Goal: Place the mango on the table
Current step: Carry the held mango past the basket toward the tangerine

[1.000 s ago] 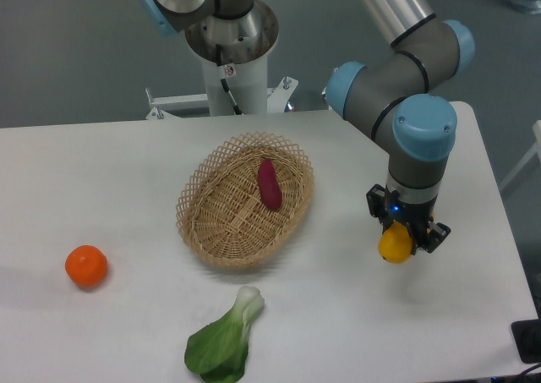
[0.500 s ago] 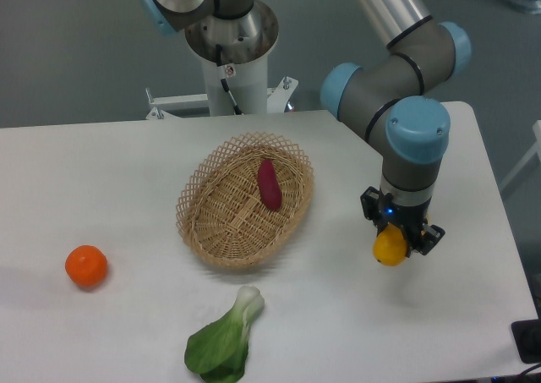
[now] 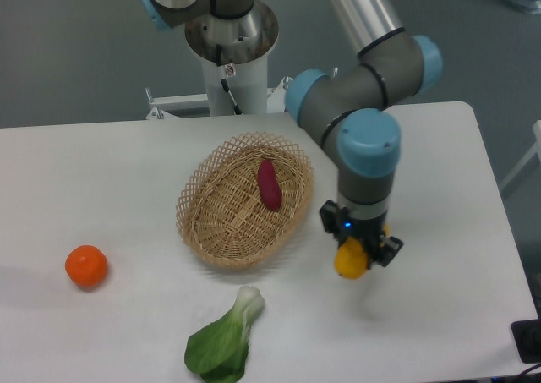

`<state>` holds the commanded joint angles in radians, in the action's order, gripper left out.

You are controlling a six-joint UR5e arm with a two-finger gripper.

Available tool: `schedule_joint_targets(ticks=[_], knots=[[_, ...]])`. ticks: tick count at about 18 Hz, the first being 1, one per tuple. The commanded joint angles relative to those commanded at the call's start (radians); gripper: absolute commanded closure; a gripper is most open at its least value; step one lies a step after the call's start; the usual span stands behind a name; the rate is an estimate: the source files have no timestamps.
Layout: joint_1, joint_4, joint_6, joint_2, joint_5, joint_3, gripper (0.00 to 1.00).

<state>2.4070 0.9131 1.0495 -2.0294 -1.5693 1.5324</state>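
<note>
The mango (image 3: 349, 260) is yellow with an orange tinge, the table (image 3: 101, 180) plain white. The basket (image 3: 221, 222) is tan wicker (open lattice rim), holding a dark red sweet potato (image 3: 269, 184); the leafy vegetable (image 3: 223, 339) is green, white-stemmed.

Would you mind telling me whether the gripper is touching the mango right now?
Touching. The fixed camera shows the gripper with its jaws closed around the mango, which bulges yellow between them above the table.

The arm bends downward, its hand (image 3: 353, 252) pointing straight down, fingers closed.
</note>
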Motion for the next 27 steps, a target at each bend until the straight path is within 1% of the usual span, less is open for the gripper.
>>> schedule_joint_targets(ticks=[1,2,7,10,16,18,20,21,23,27], knots=[[-0.02,-0.026,-0.025,-0.008,0.005,0.0,0.53],[-0.037,-0.04,-0.049,-0.011,0.012,0.002,0.51],[-0.15,-0.045,-0.155,-0.017,0.038,0.002,0.51],[-0.227,-0.046,-0.209,-0.037,0.037,-0.003,0.51],[-0.339,-0.048,-0.243,-0.071,0.037,-0.017,0.51],[-0.373,-0.065,-0.246,-0.075,0.035,-0.012,0.51],[-0.397,-0.092,-0.267,-0.086,0.032,-0.012,0.51],[-0.405,-0.097,-0.276,-0.091,0.032,-0.012,0.5],[-0.428,-0.098,-0.273,-0.097,0.029,0.0,0.48],[-0.448,-0.105,-0.266,-0.092,0.028,0.044,0.46]])
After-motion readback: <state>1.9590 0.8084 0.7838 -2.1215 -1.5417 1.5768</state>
